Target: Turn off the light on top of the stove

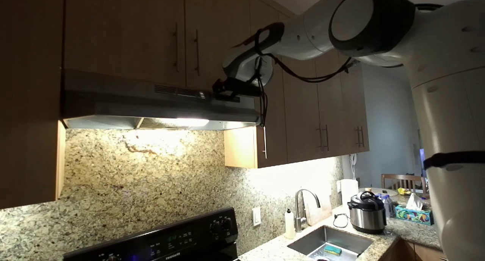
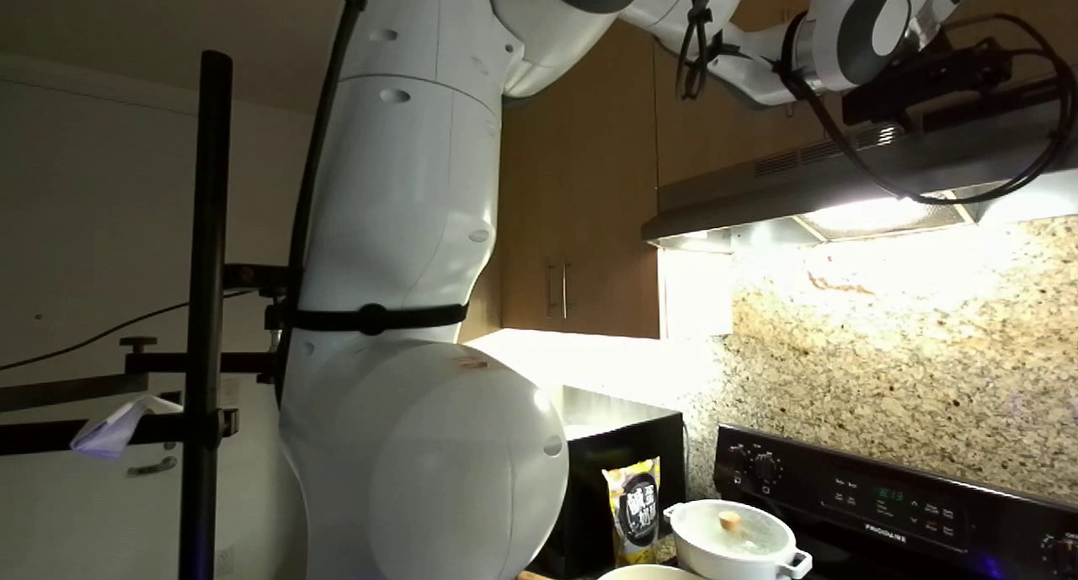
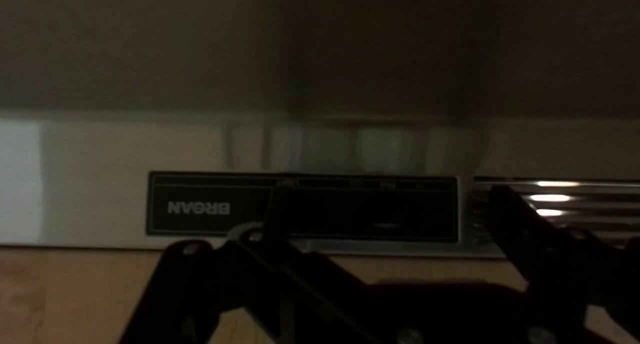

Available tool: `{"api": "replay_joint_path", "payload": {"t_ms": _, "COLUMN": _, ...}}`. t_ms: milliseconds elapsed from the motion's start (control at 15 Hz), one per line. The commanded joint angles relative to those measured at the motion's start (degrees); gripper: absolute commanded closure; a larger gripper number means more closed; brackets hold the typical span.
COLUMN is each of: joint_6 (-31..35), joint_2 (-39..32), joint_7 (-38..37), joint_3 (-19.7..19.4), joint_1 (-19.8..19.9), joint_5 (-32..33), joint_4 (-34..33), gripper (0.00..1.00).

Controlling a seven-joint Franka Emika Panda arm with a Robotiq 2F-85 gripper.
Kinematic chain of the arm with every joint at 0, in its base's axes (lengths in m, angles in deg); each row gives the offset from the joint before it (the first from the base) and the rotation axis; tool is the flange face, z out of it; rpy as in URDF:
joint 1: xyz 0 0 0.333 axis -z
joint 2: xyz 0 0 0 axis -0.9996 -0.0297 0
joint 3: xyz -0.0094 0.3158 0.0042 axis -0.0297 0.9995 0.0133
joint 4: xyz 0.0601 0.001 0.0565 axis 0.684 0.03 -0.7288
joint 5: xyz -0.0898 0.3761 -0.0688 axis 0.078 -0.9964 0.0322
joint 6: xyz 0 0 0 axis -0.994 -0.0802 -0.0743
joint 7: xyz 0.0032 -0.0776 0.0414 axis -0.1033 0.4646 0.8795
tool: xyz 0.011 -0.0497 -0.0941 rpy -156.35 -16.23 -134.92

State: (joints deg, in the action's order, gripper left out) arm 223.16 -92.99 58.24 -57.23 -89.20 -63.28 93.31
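The range hood (image 1: 144,106) hangs under wooden cabinets, and it also shows in an exterior view (image 2: 758,199). Its light (image 1: 192,122) is lit, as seen in both exterior views (image 2: 876,215). In the wrist view the hood's black control panel (image 3: 340,209) appears upside down, with BROAN lettering and a LIGHT label (image 3: 288,182). My gripper (image 3: 391,194) is open and empty before this panel. Its left finger in the picture overlaps the area by the LIGHT label and hides the switch there. Its right finger is over the vent slots. I cannot tell whether a finger touches the panel.
The black stove (image 1: 170,246) stands below the hood, with a white pot (image 2: 733,538) by it in an exterior view. Cabinet handles (image 1: 197,52) stick out above the hood. Loose cables (image 2: 1053,142) hang from the wrist. A sink (image 1: 326,238) and pressure cooker (image 1: 366,213) are at the side.
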Motion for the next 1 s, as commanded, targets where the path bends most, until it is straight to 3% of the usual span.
{"api": "replay_joint_path", "payload": {"t_ms": 0, "joint_6": -0.24, "joint_2": -2.16, "joint_7": 1.47, "joint_3": -0.14, "joint_1": 0.67, "joint_5": -1.97, "joint_4": -3.0, "gripper": 0.0}}
{"api": "replay_joint_path", "payload": {"t_ms": 667, "joint_6": 0.11, "joint_2": -3.5, "joint_7": 3.26, "joint_3": -0.79, "joint_1": 1.55, "joint_5": -4.89, "joint_4": -4.1, "gripper": 0.0}}
{"api": "replay_joint_path", "payload": {"t_ms": 933, "joint_6": 0.99, "joint_2": -3.91, "joint_7": 8.86, "joint_3": -0.45, "joint_1": 1.97, "joint_5": -10.63, "joint_4": -4.26, "gripper": 0.0}}
